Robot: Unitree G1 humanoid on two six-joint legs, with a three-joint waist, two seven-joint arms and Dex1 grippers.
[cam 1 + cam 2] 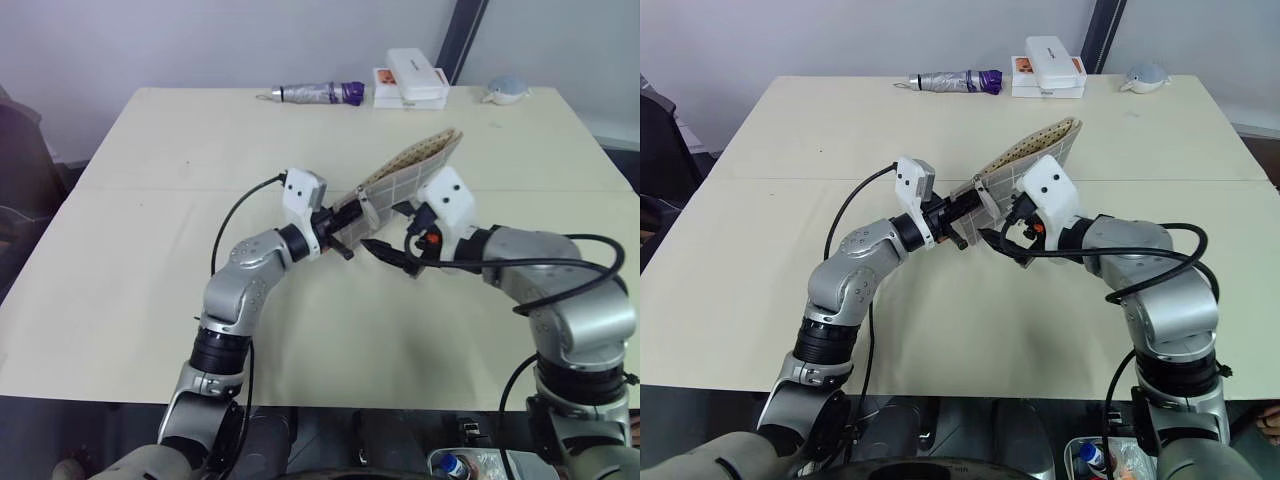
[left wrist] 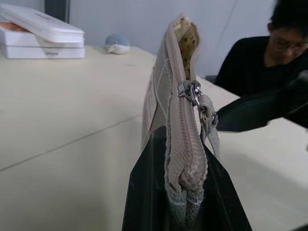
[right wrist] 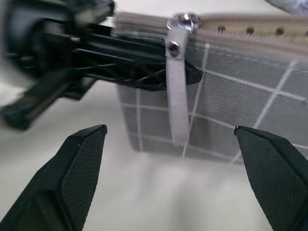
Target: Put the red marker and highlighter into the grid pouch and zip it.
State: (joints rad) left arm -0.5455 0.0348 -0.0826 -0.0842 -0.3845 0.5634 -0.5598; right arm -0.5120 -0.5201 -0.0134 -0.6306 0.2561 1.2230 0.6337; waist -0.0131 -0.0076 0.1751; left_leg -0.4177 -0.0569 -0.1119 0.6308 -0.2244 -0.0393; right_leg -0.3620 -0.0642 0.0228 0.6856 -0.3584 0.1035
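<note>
The table [image 1: 120, 300] carries only bystanders at its far edge: a purple-and-silver tube [image 1: 318, 93], a white box [image 1: 412, 78] and a small grey-blue toy [image 1: 506, 91]. Above the table's middle, the grid pouch [image 1: 412, 170] is held up in the air, tilted, its far end gaping and showing a dotted lining. The left gripper [image 1: 338, 232] is clamped shut on the pouch's near, closed end. The right gripper [image 3: 173, 139] stands wide apart and grips nothing, its black fingers [image 3: 72, 163] on either side of the pale pull strap [image 3: 177, 106] hanging from the zip slider [image 2: 191, 91]. I cannot see the marker or highlighter, so they are probably inside.

The step looks like zipping. Done well, the right gripper closes squarely on the strap, close to the slider, then draws along the zip line toward the open end while the left gripper holds firm and keeps the fabric taut.
</note>
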